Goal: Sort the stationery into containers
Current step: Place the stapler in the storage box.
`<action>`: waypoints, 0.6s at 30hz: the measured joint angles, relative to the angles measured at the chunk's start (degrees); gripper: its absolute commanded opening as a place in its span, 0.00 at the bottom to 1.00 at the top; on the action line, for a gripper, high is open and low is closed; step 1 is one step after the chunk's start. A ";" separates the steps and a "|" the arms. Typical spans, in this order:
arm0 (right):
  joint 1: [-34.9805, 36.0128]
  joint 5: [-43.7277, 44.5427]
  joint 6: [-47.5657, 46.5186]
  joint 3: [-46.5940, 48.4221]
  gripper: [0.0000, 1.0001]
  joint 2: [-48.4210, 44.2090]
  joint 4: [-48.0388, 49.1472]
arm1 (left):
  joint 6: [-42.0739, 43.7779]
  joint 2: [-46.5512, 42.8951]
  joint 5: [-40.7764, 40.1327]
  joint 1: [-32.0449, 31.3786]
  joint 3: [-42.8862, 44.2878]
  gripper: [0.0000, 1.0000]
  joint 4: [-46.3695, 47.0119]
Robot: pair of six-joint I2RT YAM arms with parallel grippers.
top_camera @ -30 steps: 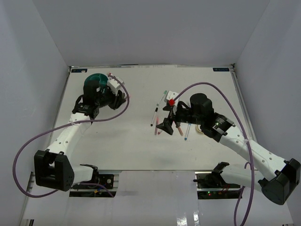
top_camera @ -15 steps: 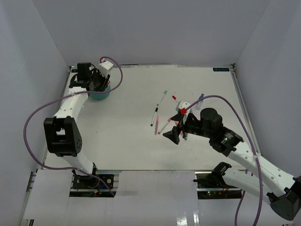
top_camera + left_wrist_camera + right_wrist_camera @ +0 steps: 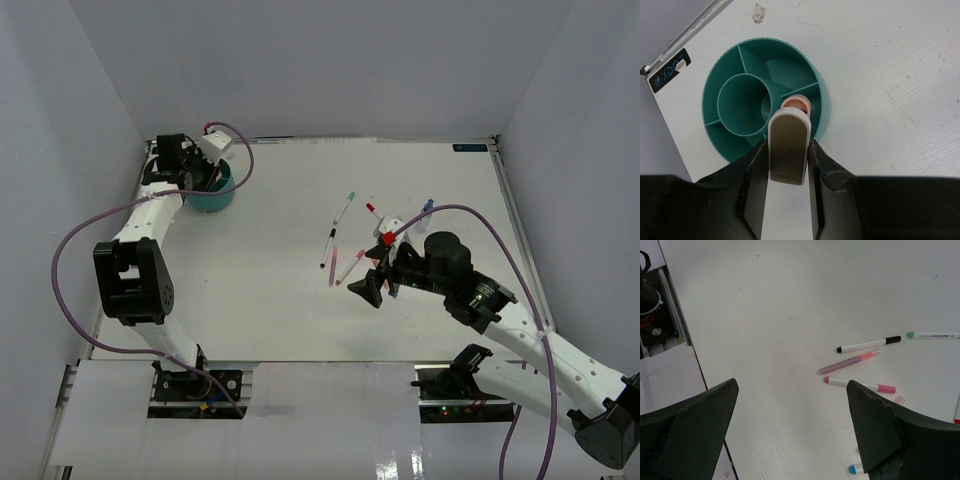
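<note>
left pincer [image 3: 789, 167] clamps a wide white object [image 3: 789, 142] over the round teal plastic organizer [image 3: 785, 70], right pincer [image 3: 792, 385] wide above the bench [image 3: 765, 315]; we fear an off-centre release catches a divider [image 3: 800, 90] and topples it out.

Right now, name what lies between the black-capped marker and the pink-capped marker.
One purple marker, between the black-capped marker and pink-capped marker; right wrist view shows it.

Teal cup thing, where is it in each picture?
Top external: teal organizer in the table's far left corner.
Left wrist: upper middle of the picture.
Right wrist: not in it.
Shared landmark: the left gripper, holding a white object over it.
</note>
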 measured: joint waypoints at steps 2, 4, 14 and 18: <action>-0.02 0.04 0.00 -0.07 0.95 0.11 -0.11 | 0.57 0.00 0.00 0.00 -0.15 0.07 0.79; 0.00 0.17 0.00 -0.09 0.95 0.11 -0.11 | 1.09 0.00 0.26 0.02 -0.24 0.08 1.18; 0.00 0.13 -0.02 -0.09 0.95 0.31 -0.11 | 4.28 0.02 1.97 0.07 -1.03 0.15 2.34; -0.02 -0.07 -0.02 -0.09 0.95 0.59 -0.11 | 5.22 0.04 2.23 0.11 -1.53 0.17 2.91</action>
